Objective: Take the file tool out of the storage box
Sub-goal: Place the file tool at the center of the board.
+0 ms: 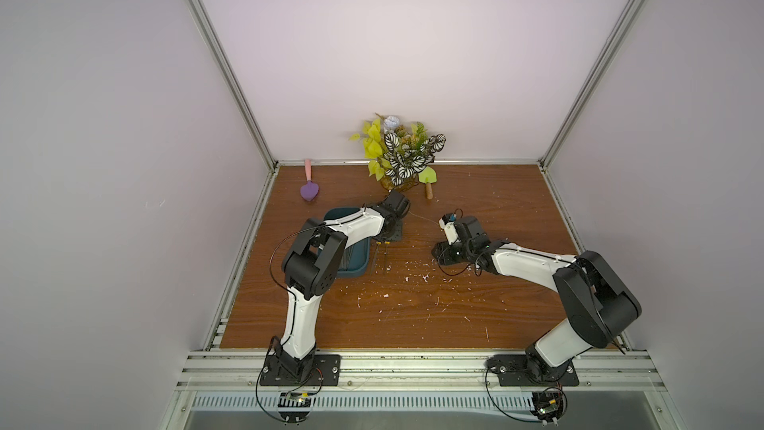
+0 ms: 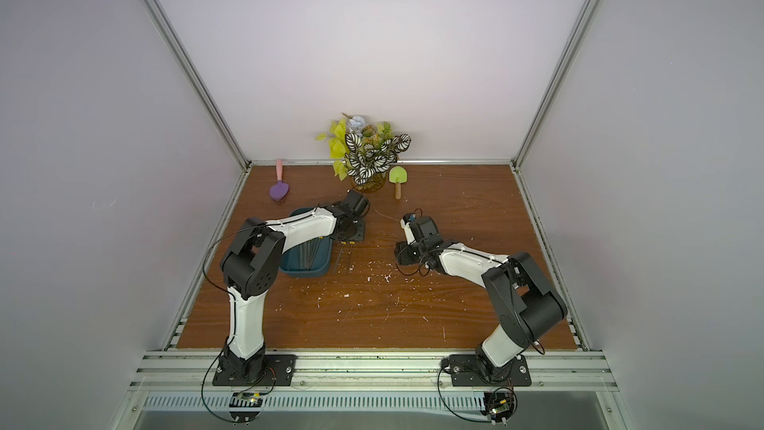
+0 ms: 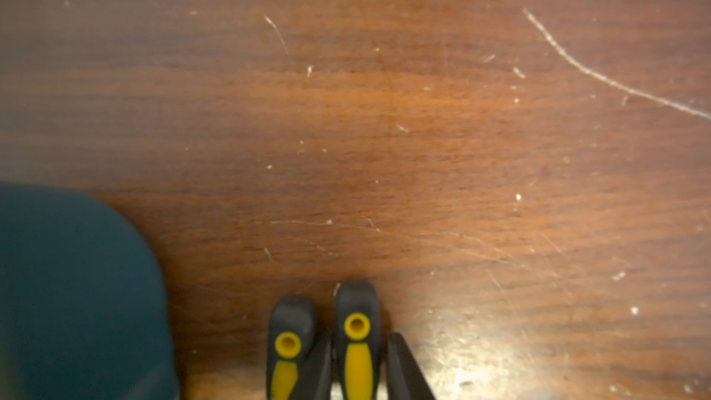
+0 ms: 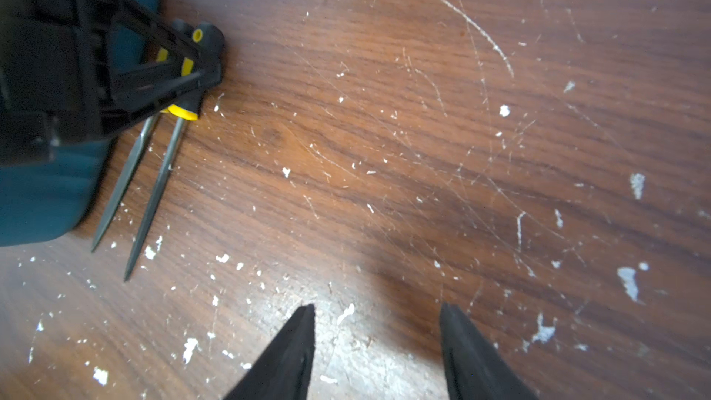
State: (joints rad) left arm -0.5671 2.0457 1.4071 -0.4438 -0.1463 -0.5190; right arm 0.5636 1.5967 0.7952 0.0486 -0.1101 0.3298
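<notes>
Two file tools are lying side by side on the desk (image 1: 454,316), out of the box. The inner file (image 4: 123,182) is just beside the storage box (image 2: 306,273), and the outer file (image 4: 153,198) is next to it.

The box is sitting near the left edge, holding more slim tools (image 2: 308,256); count unclear.

Left gripper (image 3: 361,340): fingers are straddling the outer file's handle; cannot tell whether they are pressing it.

Right gripper (image 4: 377,307): fingers are standing apart, empty.

Along the far edge: one purple scoop (image 1: 310,191), one plant (image 1: 399,155), one green trowel (image 1: 428,179).

The desk is showing scratched brown wood with white flecks. Pale walls (image 1: 413,55) and an aluminium frame (image 1: 223,59) are enclosing it.
</notes>
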